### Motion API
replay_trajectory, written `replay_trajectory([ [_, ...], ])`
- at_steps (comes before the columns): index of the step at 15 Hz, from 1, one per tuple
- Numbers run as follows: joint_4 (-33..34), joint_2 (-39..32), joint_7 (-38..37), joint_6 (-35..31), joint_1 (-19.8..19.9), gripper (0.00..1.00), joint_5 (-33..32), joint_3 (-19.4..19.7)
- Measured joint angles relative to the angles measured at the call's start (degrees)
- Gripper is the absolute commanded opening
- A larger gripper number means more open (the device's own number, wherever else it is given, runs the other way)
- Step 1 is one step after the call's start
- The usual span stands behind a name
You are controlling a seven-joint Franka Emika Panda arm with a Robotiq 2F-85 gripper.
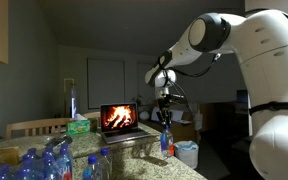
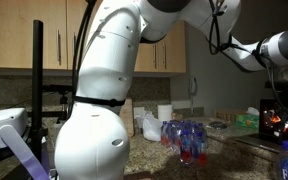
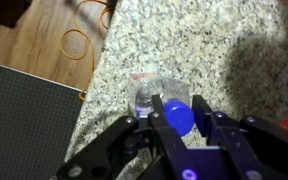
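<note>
The arm (image 1: 199, 40) reaches out over the speckled stone table (image 3: 189, 40), and its jaws are drawn in tight on a clear bottle (image 3: 149, 95), pinching it at the blue cap (image 3: 178, 115). In the wrist view the cap sits squarely between the two dark fingers (image 3: 212, 125), with the clear body showing just beyond it. In an exterior view the bottle (image 1: 166, 141) hangs straight under the jaws, upright, near the table's edge. I cannot tell whether its base rests on the stone or is lifted off it.

Just behind it an open laptop (image 1: 118, 118) shows a fire on its screen, and a green tissue box (image 1: 79, 127) stands beside that. The other bottles (image 1: 54, 160), also blue-capped, crowd the near end of the table, well apart from the held one; they show as a tight cluster (image 2: 184, 135) by the robot's base too.

Past the table's edge in the wrist view lie a wooden floor (image 3: 44, 30), a looped orange cable (image 3: 76, 42) and a dark panel (image 3: 24, 110).
</note>
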State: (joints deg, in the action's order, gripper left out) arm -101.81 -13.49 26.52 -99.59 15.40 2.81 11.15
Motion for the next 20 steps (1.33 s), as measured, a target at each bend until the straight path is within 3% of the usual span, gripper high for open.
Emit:
replay_trajectory([
  [8,0.3,-1.9,-16.8,-6.6,0.1,0.15,10.4,0.3],
  [14,1.1,-3.3,-31.0,-17.1,-0.6,0.15,11.2,0.4],
  [20,5.2,-7.6,-32.6,-15.1,-0.8,0.15,10.3,0.2],
])
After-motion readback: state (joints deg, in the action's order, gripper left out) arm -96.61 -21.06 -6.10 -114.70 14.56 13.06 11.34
